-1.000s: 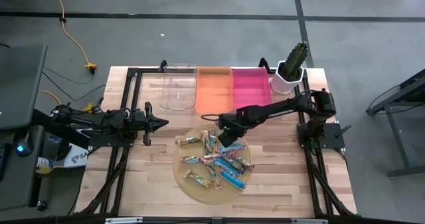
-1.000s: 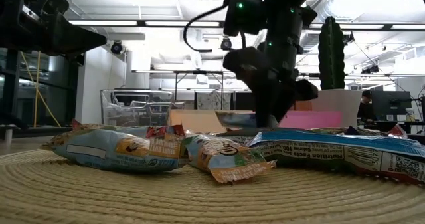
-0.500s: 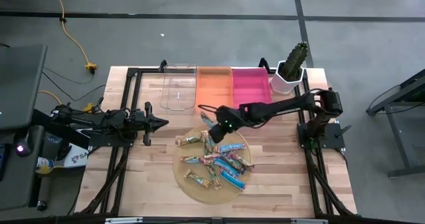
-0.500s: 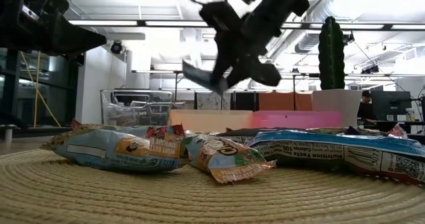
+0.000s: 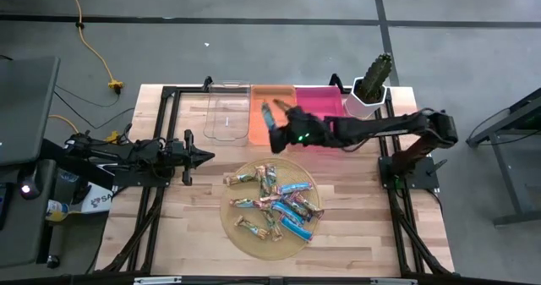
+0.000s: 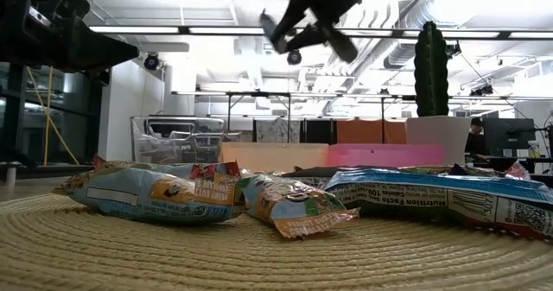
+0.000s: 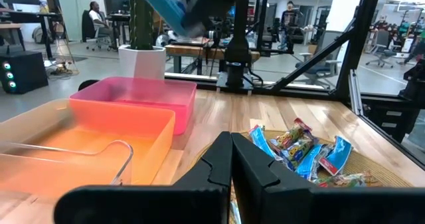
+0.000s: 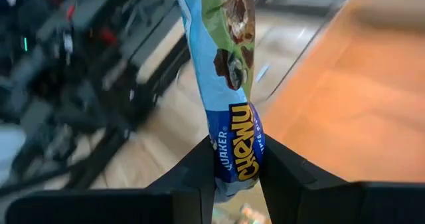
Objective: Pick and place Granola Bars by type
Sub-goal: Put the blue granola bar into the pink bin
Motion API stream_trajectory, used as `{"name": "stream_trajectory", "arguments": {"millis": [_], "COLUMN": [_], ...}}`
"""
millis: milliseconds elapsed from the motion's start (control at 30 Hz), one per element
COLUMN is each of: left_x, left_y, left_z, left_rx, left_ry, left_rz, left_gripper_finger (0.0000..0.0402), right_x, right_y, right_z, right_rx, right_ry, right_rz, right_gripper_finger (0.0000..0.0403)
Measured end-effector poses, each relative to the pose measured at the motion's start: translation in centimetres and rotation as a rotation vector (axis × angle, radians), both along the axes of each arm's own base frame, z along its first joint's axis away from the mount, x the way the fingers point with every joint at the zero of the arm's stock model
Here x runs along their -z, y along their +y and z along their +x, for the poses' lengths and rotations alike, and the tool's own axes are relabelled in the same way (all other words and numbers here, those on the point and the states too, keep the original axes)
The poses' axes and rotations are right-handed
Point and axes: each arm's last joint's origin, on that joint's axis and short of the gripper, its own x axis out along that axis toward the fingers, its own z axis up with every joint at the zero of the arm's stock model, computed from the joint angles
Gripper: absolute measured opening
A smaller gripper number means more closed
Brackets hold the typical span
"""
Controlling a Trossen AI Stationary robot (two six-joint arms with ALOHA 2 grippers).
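Over the orange bin [image 5: 272, 114], I am holding a blue bar [image 8: 231, 84] pinched in the right gripper [image 5: 279, 124], intending to centre above the bin floor before letting go, left gripper [image 5: 201, 156] waiting pressed together at the left.

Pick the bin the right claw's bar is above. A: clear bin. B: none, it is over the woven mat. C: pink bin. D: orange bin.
D: in the high view the right claw, shut on a blue bar, hangs over the orange bin.
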Motion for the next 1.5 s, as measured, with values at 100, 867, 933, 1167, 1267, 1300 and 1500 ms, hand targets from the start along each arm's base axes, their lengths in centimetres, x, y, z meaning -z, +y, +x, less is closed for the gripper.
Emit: {"name": "stream_trajectory", "arguments": {"millis": [100,867,933,1167,1267,1300,1500], "left_x": [0.0,0.0,0.0,0.0,0.0,0.0,0.0], "left_y": [0.0,0.0,0.0,0.0,0.0,0.0,0.0], "left_z": [0.0,0.0,0.0,0.0,0.0,0.0,0.0], "left_rx": [0.0,0.0,0.0,0.0,0.0,0.0,0.0], "left_ry": [0.0,0.0,0.0,0.0,0.0,0.0,0.0], "left_rz": [0.0,0.0,0.0,0.0,0.0,0.0,0.0], "left_gripper_finger": [0.0001,0.0001,0.0001,0.0001,0.0001,0.0001,0.0001], "right_x": [-1.7,2.8,3.6,7.2,8.7,9.1,10.1], "right_y": [-1.1,-6.9,-7.2,-8.5,-8.7,-8.8,-9.0], "right_z": [-1.8,-9.1,-8.8,-7.1,-6.4,-6.2,-5.5], "right_rx": [0.09,0.423,0.437,0.439,0.419,0.415,0.397], "right_ry": [-0.013,0.647,0.688,0.817,0.859,0.869,0.877], "right_rz": [-0.015,0.324,0.323,0.318,0.319,0.32,0.304], "right_gripper_finger": [0.0089,0.0089,0.0089,0.0089,0.0089,0.0089,0.0105]}}
